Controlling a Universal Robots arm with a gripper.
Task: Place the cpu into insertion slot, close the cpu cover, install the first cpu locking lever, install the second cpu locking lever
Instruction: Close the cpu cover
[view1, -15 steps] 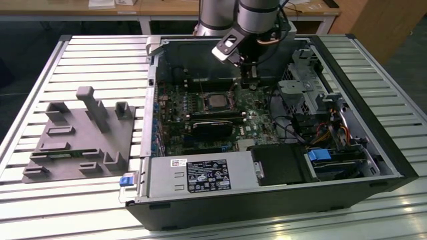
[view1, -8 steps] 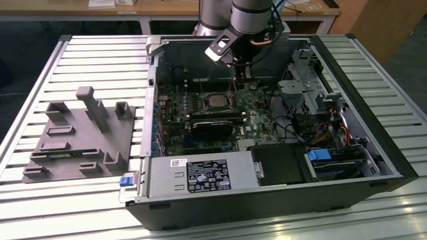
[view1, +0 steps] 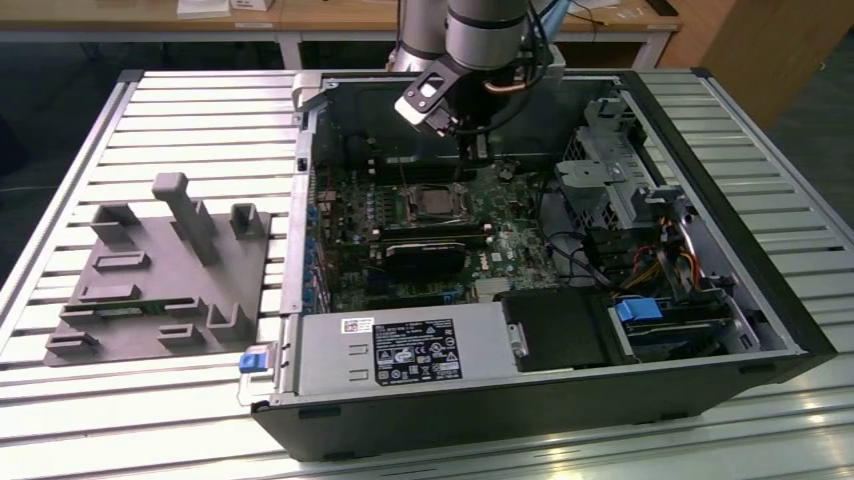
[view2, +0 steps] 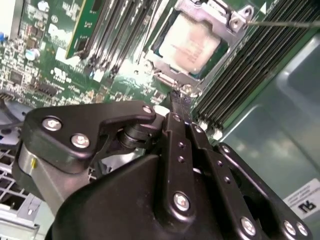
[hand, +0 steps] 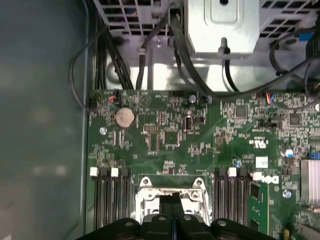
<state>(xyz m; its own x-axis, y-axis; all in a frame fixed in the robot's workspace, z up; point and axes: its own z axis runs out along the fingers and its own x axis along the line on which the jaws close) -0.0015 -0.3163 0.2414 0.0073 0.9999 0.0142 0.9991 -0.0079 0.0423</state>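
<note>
Slatted table (view1: 134, 410) (computer case (view1: 534, 412), grey fixture (view1: 160, 285))

the cpu (view2: 192, 42) has a dull silver-grey top, framed by the shiny silver cpu cover (view2: 220, 11). the circuit board (hand: 170, 135) is green with fine pale traces. its memory slots (hand: 106, 200) are black with white end tabs. the end effector (view2: 181, 102) is matte black, dotted with silver screws. the bench (view1: 160, 110) is pale silver, ribbed in parallel slats. the fixture block (view1: 147, 280) is plain grey.
</note>
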